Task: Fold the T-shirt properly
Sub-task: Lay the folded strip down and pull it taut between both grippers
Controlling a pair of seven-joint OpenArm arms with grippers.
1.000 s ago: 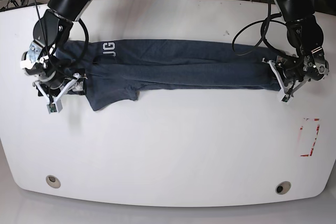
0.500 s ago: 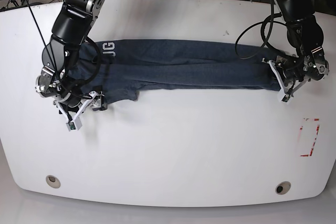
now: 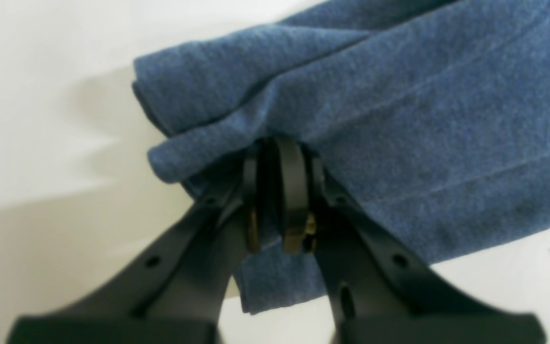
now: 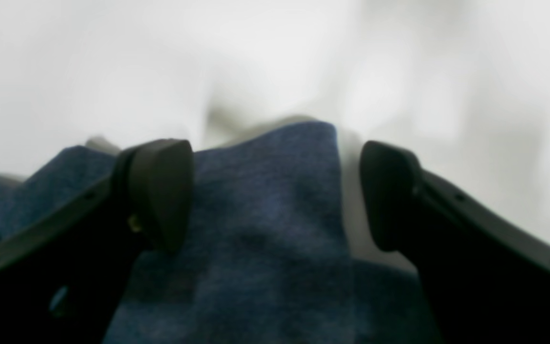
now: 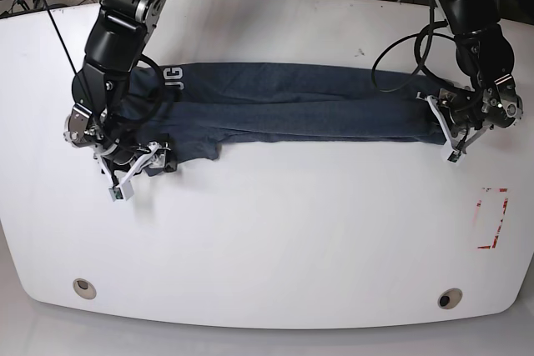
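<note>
You have the T-shirt [image 5: 292,106] lying on the white table [image 5: 275,239] as a long, narrow band folded lengthwise, running across the upper half of the base view from left to right. White letters show near its left end, and a loose flap of cloth hangs down below the band at the lower left.

Your left gripper [image 5: 446,135] sits at the right end of the band in the base view. In the left wrist view [image 3: 280,200] its jaws are pressed together with a pinch of the blue fabric caught between the dark pads; the cloth bunches into a few stacked folds just above and to the left of the pinch, and the hem edge drops below it toward the bottom of the frame.

Your right gripper [image 5: 133,168] is at the left end of the band, over the hanging flap near the lower left of the shirt. In the right wrist view [image 4: 275,196] its two fingers stand wide apart, with a tongue of blue fabric lying between them in the middle of the frame; the left pad [image 4: 160,191] overlaps the cloth, while the right pad stands just beside the fabric's edge over bare table. That view is blurred, so you cannot tell whether either pad actually touches the cloth.

A red-outlined marking [image 5: 492,218] sits on the table at the right edge of the base view, well apart from the shirt.
</note>
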